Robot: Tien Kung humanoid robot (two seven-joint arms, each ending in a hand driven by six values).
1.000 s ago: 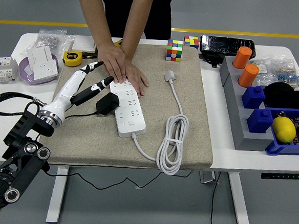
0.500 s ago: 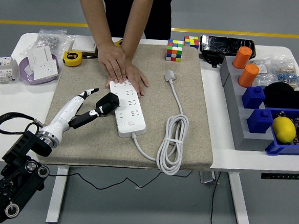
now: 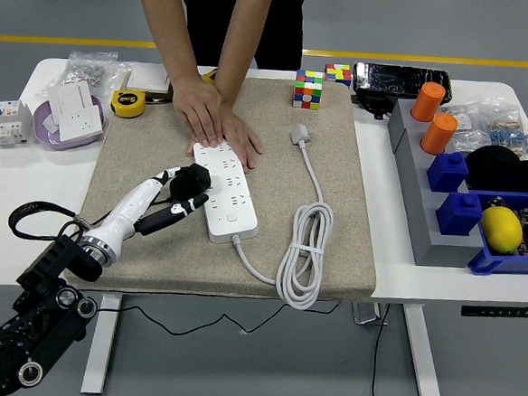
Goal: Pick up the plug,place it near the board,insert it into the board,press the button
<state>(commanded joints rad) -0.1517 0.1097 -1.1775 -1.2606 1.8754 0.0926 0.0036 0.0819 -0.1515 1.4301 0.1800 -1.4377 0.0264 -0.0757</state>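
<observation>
A white power strip (image 3: 229,192) lies on the beige mat (image 3: 345,204), with its button (image 3: 233,219) near its near end. A black plug (image 3: 191,182) rests against the strip's left edge, its black cable trailing left. My left hand (image 3: 175,193) comes in from the lower left. Its white fingers (image 3: 159,178) lie above and below the plug and are closed on it. A person at the far side presses both hands (image 3: 218,128) flat on the strip's far end. My right arm is out of view.
The strip's white cord (image 3: 303,255) lies coiled on the mat, ending in a white plug (image 3: 298,133). Puzzle cubes (image 3: 308,88) stand at the back. A yellow tape measure (image 3: 128,103) and a bowl of sockets (image 3: 70,116) are at the left. Blue bins with a lemon (image 3: 501,228) are at the right.
My left arm has lowered its hand toward the mat, with its fingers still pointing toward the plug. The plug stayed beside the strip. The person's hands have not moved.
</observation>
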